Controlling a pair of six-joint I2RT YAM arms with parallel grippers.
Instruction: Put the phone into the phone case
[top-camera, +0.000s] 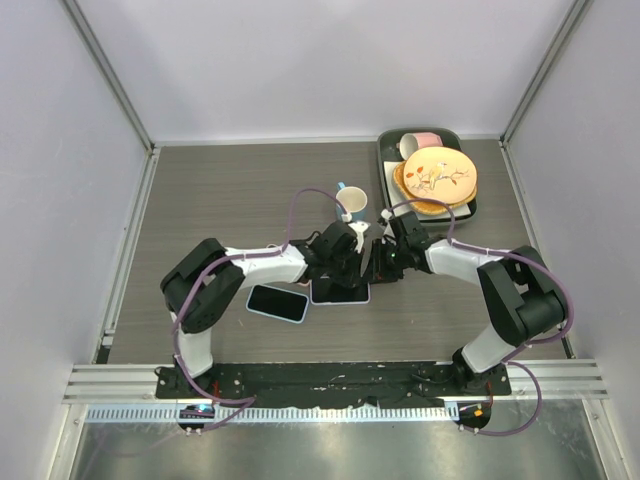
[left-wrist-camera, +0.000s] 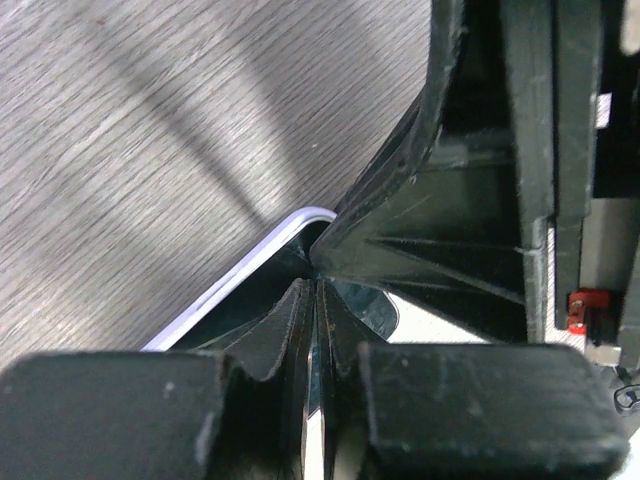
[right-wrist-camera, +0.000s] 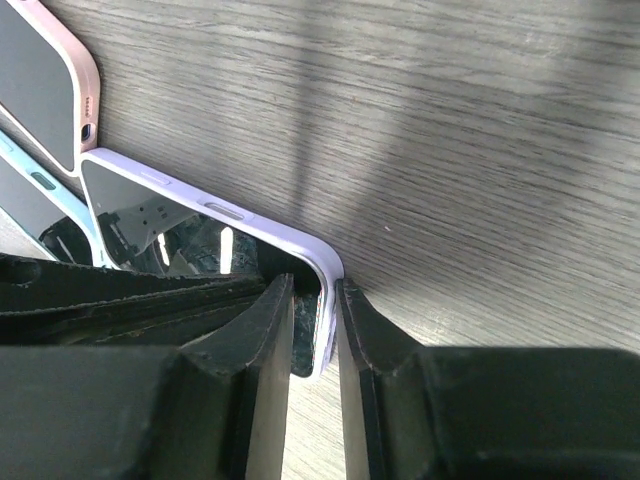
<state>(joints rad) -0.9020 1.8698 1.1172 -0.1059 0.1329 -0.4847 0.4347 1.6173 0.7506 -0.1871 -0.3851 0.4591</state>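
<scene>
The lilac phone case (top-camera: 341, 301) lies flat on the table between both arms. The phone (top-camera: 335, 291) sits in it, dark glossy screen up. In the right wrist view my right gripper (right-wrist-camera: 312, 288) straddles the case's rounded corner (right-wrist-camera: 318, 255), one finger inside over the phone (right-wrist-camera: 150, 225) and one outside, pinching the rim. In the left wrist view my left gripper (left-wrist-camera: 315, 282) has its jaws almost together, tips down on the phone's screen (left-wrist-camera: 368, 306) just inside the case rim (left-wrist-camera: 250, 270). The right gripper's black finger (left-wrist-camera: 440, 230) sits directly against those tips.
A phone in a light blue case (top-camera: 277, 302) lies just left of the lilac one. A pink-cased phone (right-wrist-camera: 40, 90) lies beside them. A blue-rimmed mug (top-camera: 352, 203) stands behind the grippers. A dark tray (top-camera: 384, 160) at the back right holds plates and a pink cup (top-camera: 420, 142).
</scene>
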